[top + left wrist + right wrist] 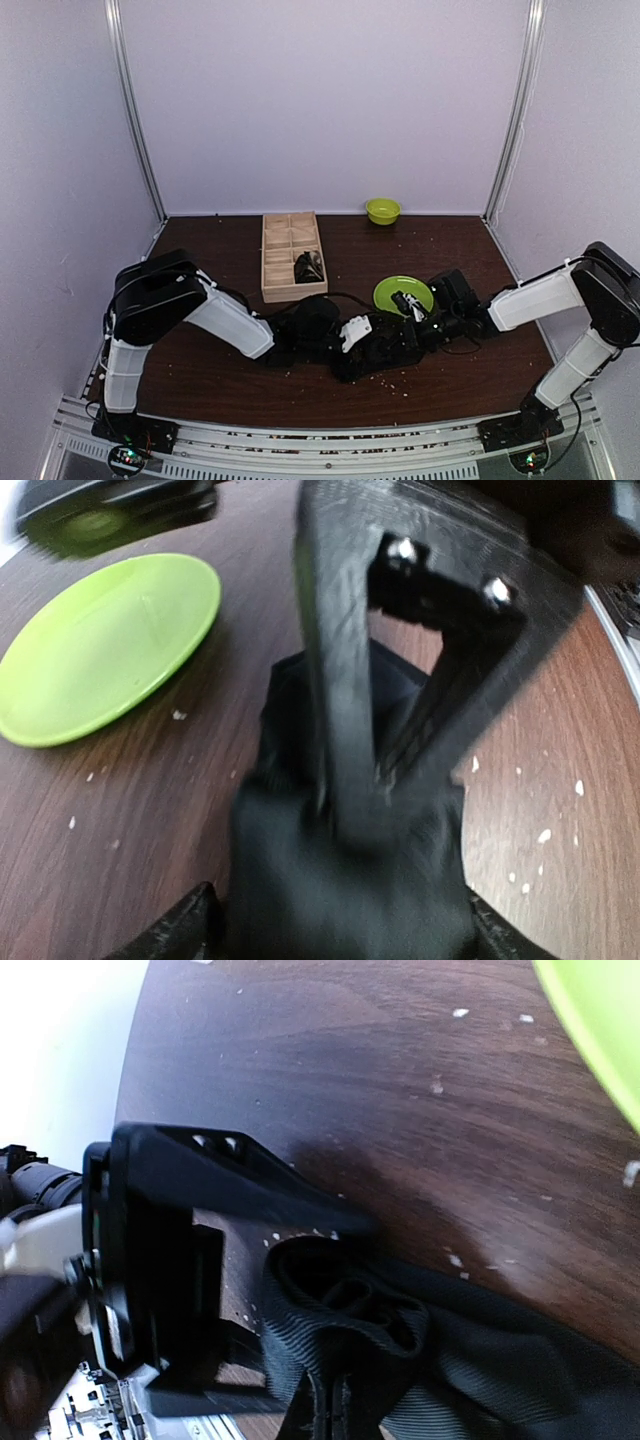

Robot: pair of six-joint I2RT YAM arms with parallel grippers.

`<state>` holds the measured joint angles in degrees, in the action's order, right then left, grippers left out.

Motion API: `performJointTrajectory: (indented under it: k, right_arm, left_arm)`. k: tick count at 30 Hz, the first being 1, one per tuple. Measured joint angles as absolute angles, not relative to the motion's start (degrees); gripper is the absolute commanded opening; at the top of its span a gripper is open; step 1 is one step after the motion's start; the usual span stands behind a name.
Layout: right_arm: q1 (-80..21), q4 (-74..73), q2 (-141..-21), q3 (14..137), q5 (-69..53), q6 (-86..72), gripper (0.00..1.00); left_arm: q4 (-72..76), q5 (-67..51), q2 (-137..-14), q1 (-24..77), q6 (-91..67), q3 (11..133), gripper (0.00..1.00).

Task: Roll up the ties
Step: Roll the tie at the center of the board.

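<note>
Just in front of the green plate (403, 293), on the side toward the arm bases, 1 black tie (290, 870) lies bunched on the brown table (210, 385), 1 end curled into a loose roll. The left gripper (340, 935) is spread wide, its 2 fingers (185, 930) on either side of the fabric. The right gripper (360, 805) presses its tip onto the same tie; whether its jaws are parted or pinched cannot be told. Left of the plate sits a wooden box (268, 250), with a dark rolled tie (308, 267) in the compartment nearest the plate. Beyond the plate, at the table's far edge, stands a small green bowl (382, 210). White crumbs (545, 835) dot the wood around the plate.
</note>
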<state>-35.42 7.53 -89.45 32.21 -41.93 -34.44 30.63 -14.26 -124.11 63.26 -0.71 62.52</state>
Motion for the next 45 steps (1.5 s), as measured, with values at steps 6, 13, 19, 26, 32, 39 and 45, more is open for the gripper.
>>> performJointTrajectory:
  k: [6, 13, 19, 26, 32, 39, 45]
  right_arm:
    - [-31.8, 11.0, -90.7, 29.5, -43.5, -34.2, 0.00]
    - [-29.8, 11.9, -92.4, 28.1, -43.5, -33.5, 0.00]
    - [-29.8, 11.6, -92.0, 28.0, -43.0, -33.1, 0.00]
    - [-29.8, 11.1, -92.0, 28.3, -43.0, -32.9, 0.00]
    - [-29.8, 11.1, -92.0, 28.3, -43.0, -32.9, 0.00]
    - [-29.9, 9.8, -89.8, 27.6, -42.3, -33.1, 0.10]
    - [-29.7, 3.4, -82.2, 26.7, -39.3, -33.0, 0.25]
  left_arm:
    - [36.1, -13.9, -123.2, 62.9, -1.0, 58.6, 0.86]
    - [45.0, -13.7, -124.8, 63.4, -1.4, 57.1, 0.87]
    - [48.4, -13.7, -128.8, 64.2, -1.5, 59.5, 0.87]
    - [48.6, -12.6, -130.1, 65.1, -2.5, 62.5, 0.83]
    - [47.8, -11.5, -132.0, 65.6, -3.6, 65.9, 0.56]
    - [46.7, -11.7, -132.0, 65.7, -3.1, 66.0, 0.40]
    - [45.3, -15.4, -128.7, 64.9, -2.2, 61.7, 0.37]
